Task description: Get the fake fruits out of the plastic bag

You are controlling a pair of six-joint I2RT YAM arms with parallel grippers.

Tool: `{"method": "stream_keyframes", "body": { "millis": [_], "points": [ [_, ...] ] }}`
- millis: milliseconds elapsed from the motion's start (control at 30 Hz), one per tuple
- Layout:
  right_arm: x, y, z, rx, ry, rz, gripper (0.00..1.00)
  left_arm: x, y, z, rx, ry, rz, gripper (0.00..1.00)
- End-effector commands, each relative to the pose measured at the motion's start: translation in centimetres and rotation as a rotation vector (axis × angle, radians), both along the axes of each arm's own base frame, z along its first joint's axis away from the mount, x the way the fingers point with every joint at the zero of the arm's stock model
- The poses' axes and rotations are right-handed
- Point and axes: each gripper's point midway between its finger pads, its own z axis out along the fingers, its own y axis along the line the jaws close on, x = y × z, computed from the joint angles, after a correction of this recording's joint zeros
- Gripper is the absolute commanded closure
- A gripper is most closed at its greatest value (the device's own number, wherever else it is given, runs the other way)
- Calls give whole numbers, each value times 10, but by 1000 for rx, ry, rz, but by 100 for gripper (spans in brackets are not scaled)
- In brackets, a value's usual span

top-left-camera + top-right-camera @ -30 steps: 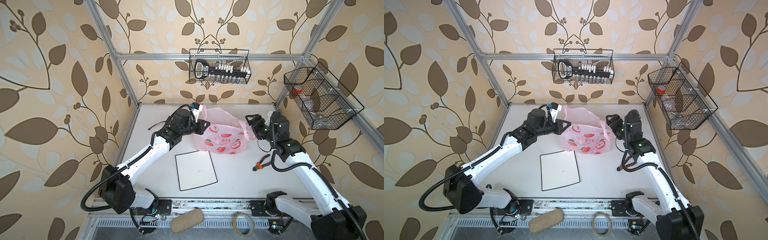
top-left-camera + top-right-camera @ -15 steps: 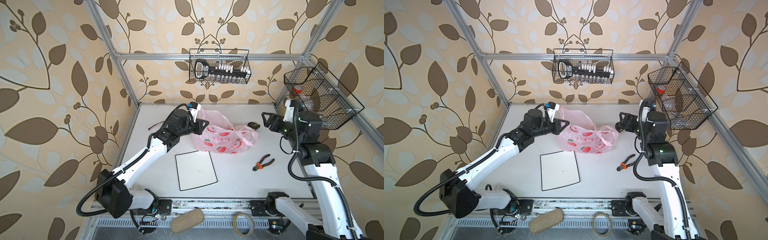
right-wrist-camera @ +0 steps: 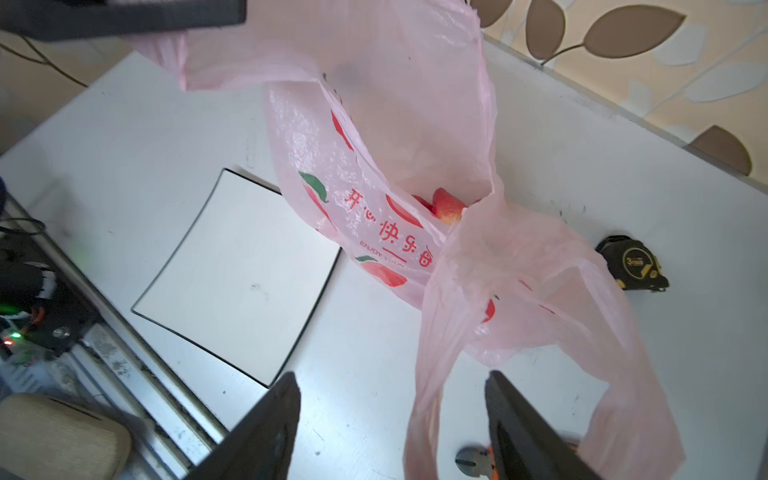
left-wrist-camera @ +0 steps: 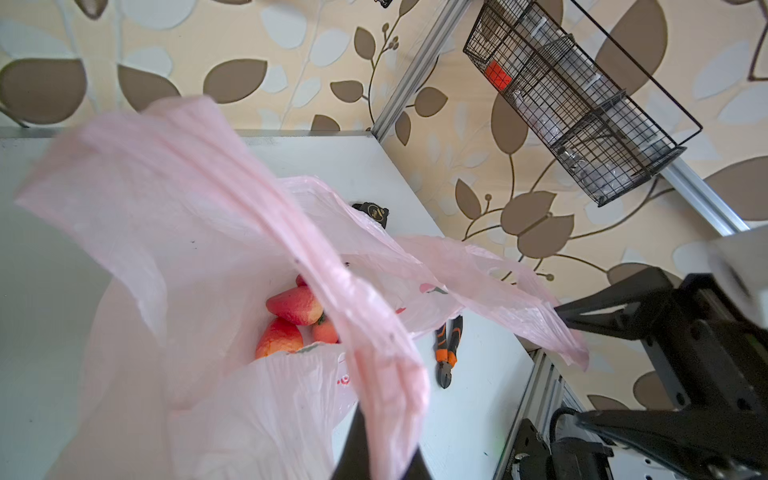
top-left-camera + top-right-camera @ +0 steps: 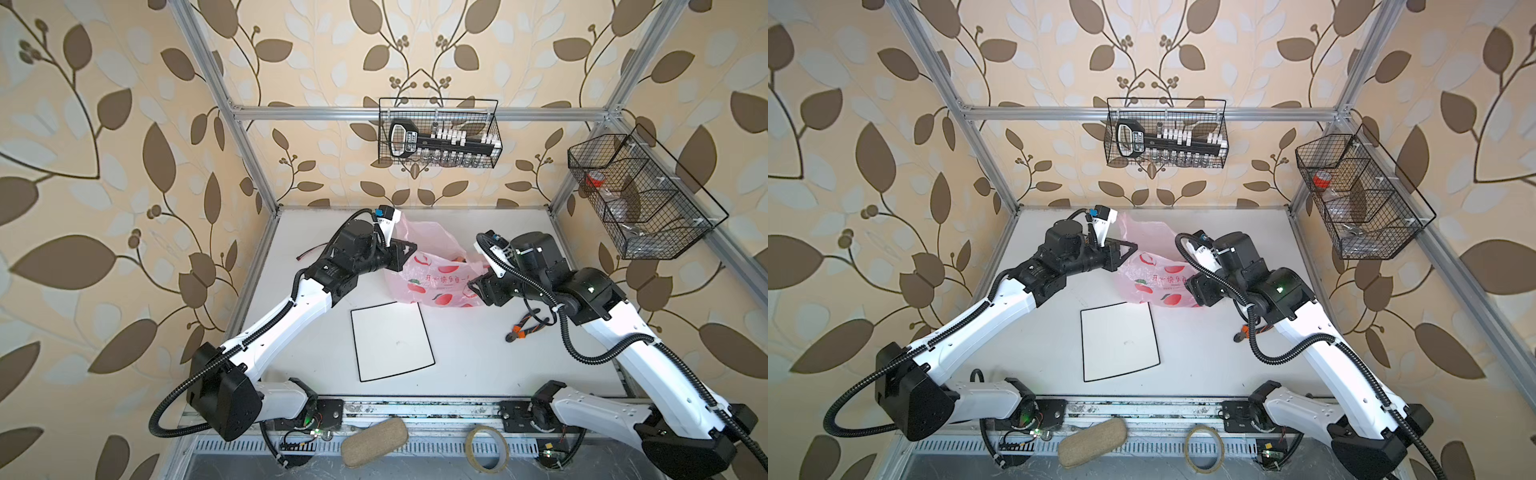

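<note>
The pink plastic bag (image 5: 432, 274) (image 5: 1154, 278) stands at the back middle of the table, printed with peaches. My left gripper (image 5: 401, 253) (image 4: 380, 453) is shut on one loop handle and holds it up, so the bag's mouth gapes. Inside lie the fake fruits (image 4: 293, 305) (image 3: 446, 203), several red and orange glossy pieces, partly hidden by the film. My right gripper (image 5: 478, 286) (image 3: 392, 382) is open at the bag's right side. A strand of the other handle (image 3: 428, 395) hangs between its fingers, and neither finger presses on it.
A white black-edged mat (image 5: 390, 340) lies in front of the bag. Orange-handled pliers (image 5: 523, 328) lie under my right arm. A black tape measure (image 3: 631, 262) sits to the right of the bag. Wire baskets (image 5: 438, 133) (image 5: 640, 195) hang on the walls.
My right arm swung out to the right, away from the bag, then came back to the bag's right side with its jaws narrower. The left gripper kept hold of the handle.
</note>
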Motion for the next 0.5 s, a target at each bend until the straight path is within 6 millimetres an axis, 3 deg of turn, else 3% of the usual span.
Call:
{"method": "stream_keyframes", "body": {
  "millis": [0,133,300,367,467],
  "points": [
    [9,-23,-13,-153,-15,-98,42,-7,3,11,-16,-33,-14,100],
    [27,-30,-11,-194,-74,-169,65,-8,6,12,-8,-24,1,100],
    [55,-15,1,-131,-160,-200,93,8,21,7,54,20,128,100],
    [75,-8,16,-67,-213,-237,100,18,22,4,87,51,155,100],
    [111,-3,51,98,-293,-328,100,35,12,14,102,59,138,100]
  ]
}}
